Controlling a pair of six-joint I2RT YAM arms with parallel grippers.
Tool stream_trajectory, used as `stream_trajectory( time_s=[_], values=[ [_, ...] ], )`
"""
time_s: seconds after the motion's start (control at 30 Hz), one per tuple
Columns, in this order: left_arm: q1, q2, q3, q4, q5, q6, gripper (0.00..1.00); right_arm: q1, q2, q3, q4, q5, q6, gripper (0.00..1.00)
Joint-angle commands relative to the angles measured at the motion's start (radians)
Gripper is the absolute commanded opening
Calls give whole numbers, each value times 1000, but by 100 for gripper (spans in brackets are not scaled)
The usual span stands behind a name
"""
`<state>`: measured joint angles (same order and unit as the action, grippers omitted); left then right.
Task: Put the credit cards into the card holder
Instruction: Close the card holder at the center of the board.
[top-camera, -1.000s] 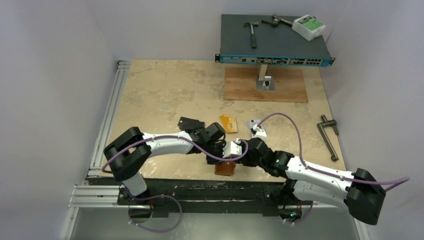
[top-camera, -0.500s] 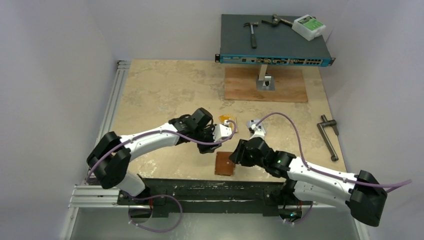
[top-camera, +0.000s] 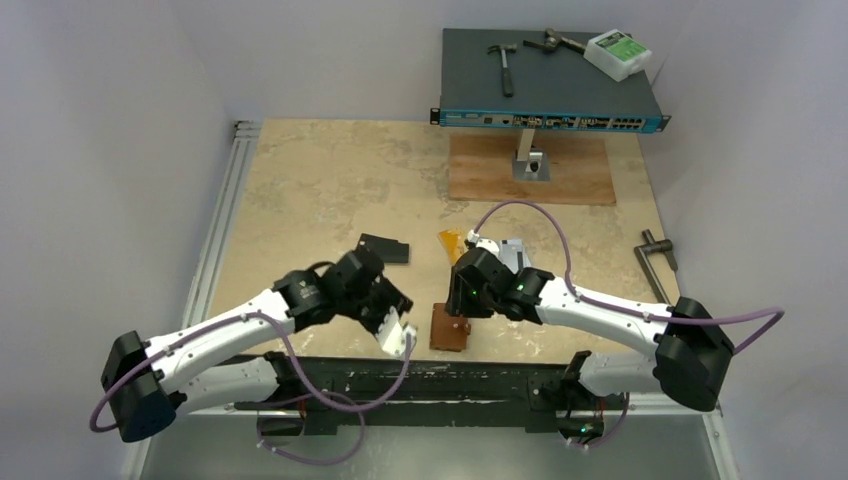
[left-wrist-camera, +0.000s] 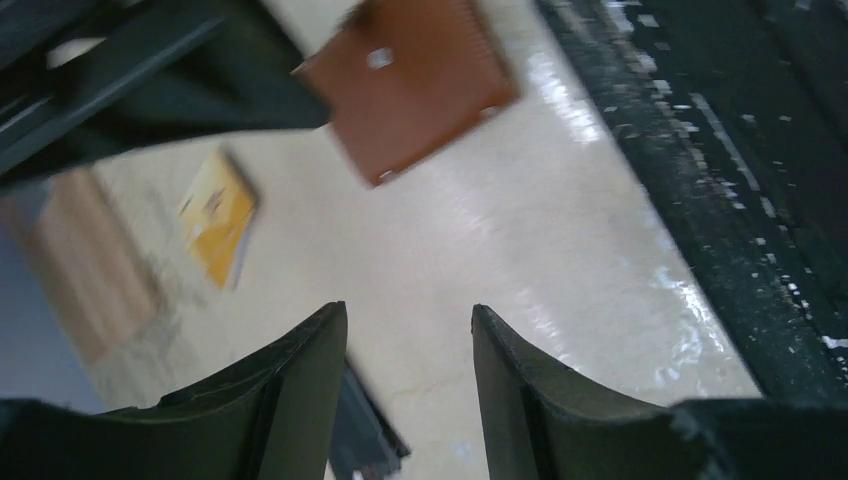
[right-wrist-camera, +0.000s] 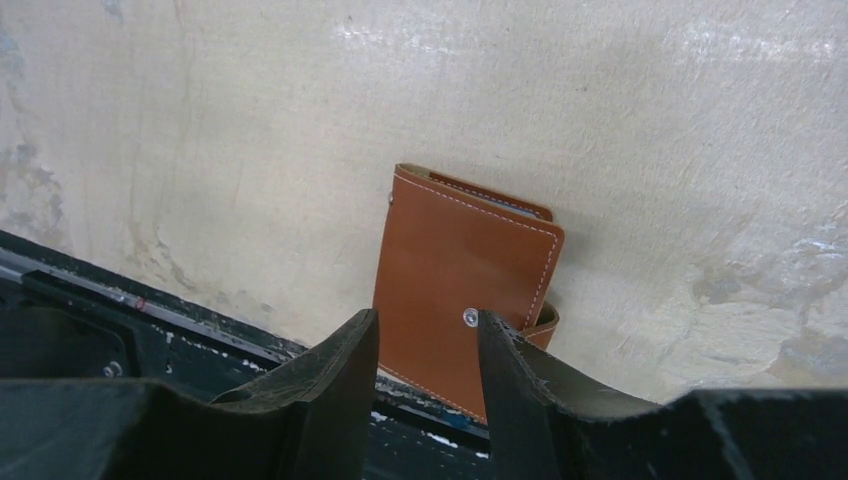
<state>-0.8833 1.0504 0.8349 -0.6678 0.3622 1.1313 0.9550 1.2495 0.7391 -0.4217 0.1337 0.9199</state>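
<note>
Left tool (left-wrist-camera: 410, 318) is held spread and empty near the front edge of the tabletop (top-camera: 320, 190), left of the folded brown card holder (top-camera: 450, 328). The right tool (right-wrist-camera: 425, 318) is also spread, nothing pinched, just above that holder. A gold card (top-camera: 455, 243) and a black card (top-camera: 384, 247) are seen farther back.

One brown leather folding card holder (top-camera: 450, 328), one gold-orange plastic card (top-camera: 451, 240), one silvery-white card (top-camera: 513, 247), and black cards (top-camera: 384, 247) too overlapped to count.
</note>
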Motion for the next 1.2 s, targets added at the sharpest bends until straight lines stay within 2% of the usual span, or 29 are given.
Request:
stream_trajectory(
  time_s=[0.0,0.1,0.3,0.53,0.7,0.87,1.17],
  values=[
    [-101,30,-235,278,68,359,48,2,20,53,-107,3,-43,40],
    [-118,91,-275,433,74,428,49,2,15,52,-134,9,-49,40],
    [-131,241,-197,486,58,437,50,2,8,31,-139,11,-45,38],
    [-165,353,-92,394,57,468,49,2,10,-3,-106,-12,-49,34],
    [-191,426,-63,336,40,543,49,2,23,10,-109,-36,-77,40],
    [-199,473,-68,328,9,603,46,2,23,13,-120,-38,-78,41],
    [-217,550,-28,263,-56,660,48,2,61,-4,-83,-62,-73,36]
  ],
)
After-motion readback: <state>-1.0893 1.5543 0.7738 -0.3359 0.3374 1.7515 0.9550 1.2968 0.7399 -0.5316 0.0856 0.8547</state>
